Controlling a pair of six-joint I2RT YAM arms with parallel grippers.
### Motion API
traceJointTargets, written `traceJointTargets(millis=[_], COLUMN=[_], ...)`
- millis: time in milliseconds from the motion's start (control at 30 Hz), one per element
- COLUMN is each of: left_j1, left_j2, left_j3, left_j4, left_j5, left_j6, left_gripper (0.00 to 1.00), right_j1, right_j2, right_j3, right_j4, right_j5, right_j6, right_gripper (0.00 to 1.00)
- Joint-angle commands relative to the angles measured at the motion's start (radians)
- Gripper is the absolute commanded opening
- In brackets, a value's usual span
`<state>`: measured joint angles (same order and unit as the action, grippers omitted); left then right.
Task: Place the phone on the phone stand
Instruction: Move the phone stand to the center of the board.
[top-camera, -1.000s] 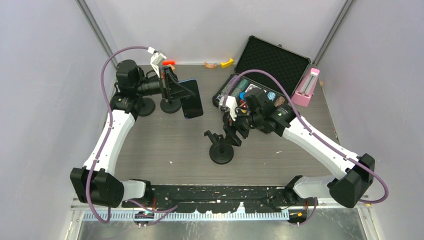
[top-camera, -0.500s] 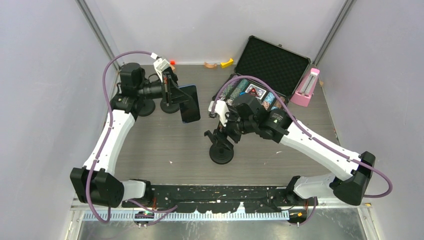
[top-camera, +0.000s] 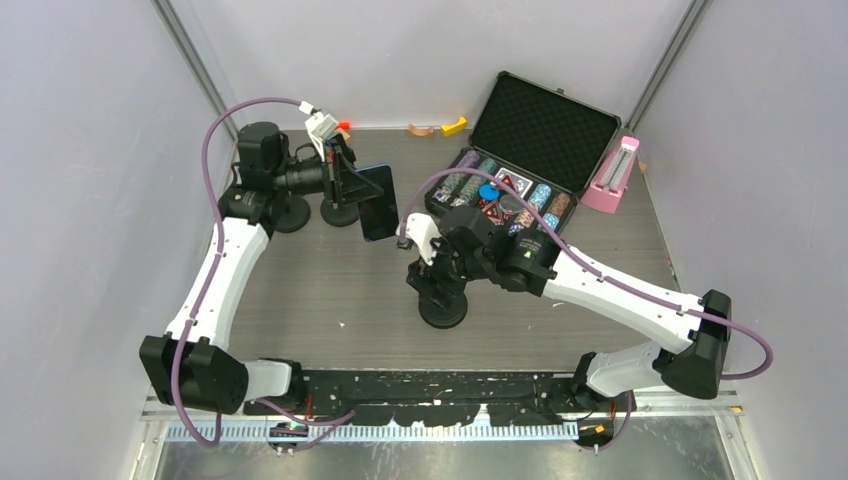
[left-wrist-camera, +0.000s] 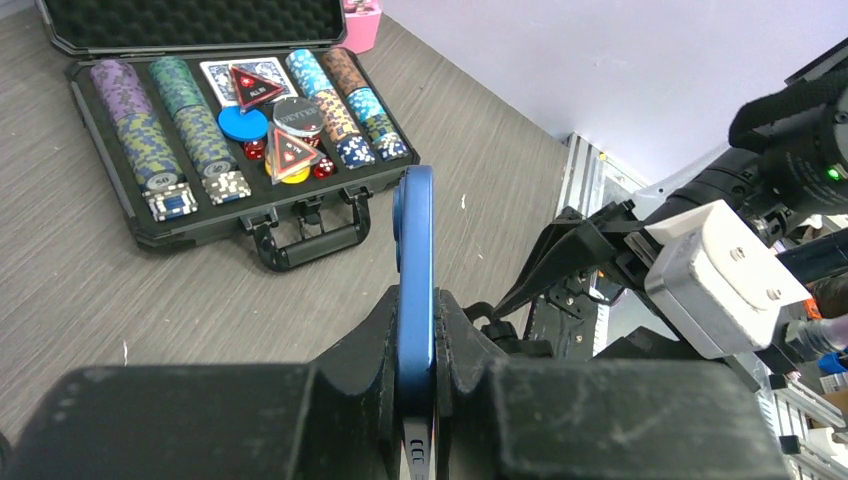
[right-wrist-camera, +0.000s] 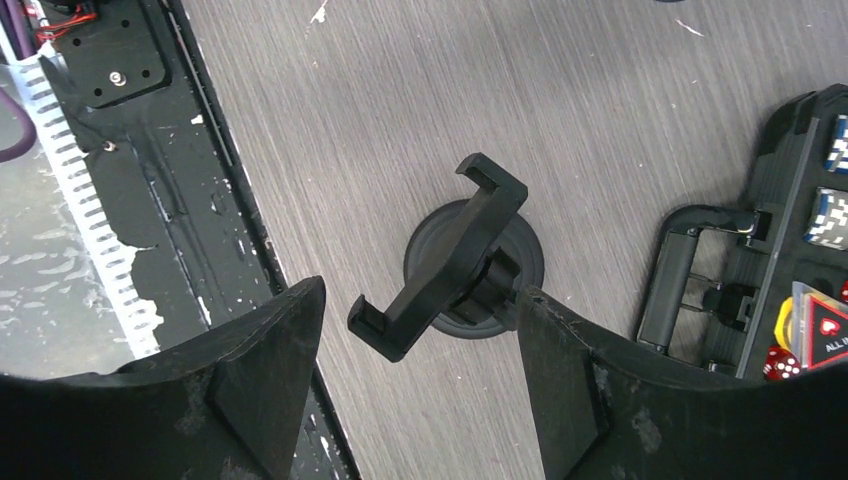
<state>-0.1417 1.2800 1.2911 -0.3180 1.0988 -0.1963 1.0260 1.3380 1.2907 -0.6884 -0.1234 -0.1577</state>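
Note:
My left gripper (top-camera: 350, 188) is shut on a blue phone (top-camera: 377, 202) and holds it on edge above the table's back left. In the left wrist view the phone (left-wrist-camera: 415, 270) is clamped between both pads (left-wrist-camera: 375, 340). A black phone stand (top-camera: 441, 305) with a round base stands at the table's middle. My right gripper (top-camera: 440, 275) is open and hovers right over the stand. In the right wrist view the stand's cradle (right-wrist-camera: 440, 260) lies between my open fingers (right-wrist-camera: 265, 355), untouched.
An open black case (top-camera: 520, 165) of poker chips sits at the back right, with a pink box (top-camera: 612, 175) beside it. Two round black bases (top-camera: 340, 212) stand below the left gripper. Small orange and yellow pieces (top-camera: 453, 126) lie at the back wall.
My right arm has swung left and forward, bringing its gripper over the phone stand. My left gripper with the phone barely moved.

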Motion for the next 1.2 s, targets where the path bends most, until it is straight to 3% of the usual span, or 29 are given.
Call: traceJointTargets(millis=[0, 267, 733, 1167], left_j1=[0.005, 0.005, 0.004, -0.004], left_j2=[-0.001, 0.011, 0.000, -0.002], left_j3=[0.042, 0.046, 0.017, 0.005], left_j4=[0.020, 0.035, 0.044, 0.050], left_j5=[0.004, 0.003, 0.023, 0.032], left_j6=[0.014, -0.006, 0.007, 0.024], left_gripper=[0.00, 0.00, 0.00, 0.00], right_j1=[0.026, 0.028, 0.020, -0.086], right_j2=[-0.006, -0.031, -0.100, -0.210], right_j3=[0.011, -0.018, -0.090, -0.155], right_j4=[0.030, -0.024, -0.070, -0.074], right_j5=[0.107, 0.261, 0.333, 0.352], right_j6=[0.003, -0.052, -0.118, -0.114], right_gripper=[0.75, 0.75, 0.73, 0.71])
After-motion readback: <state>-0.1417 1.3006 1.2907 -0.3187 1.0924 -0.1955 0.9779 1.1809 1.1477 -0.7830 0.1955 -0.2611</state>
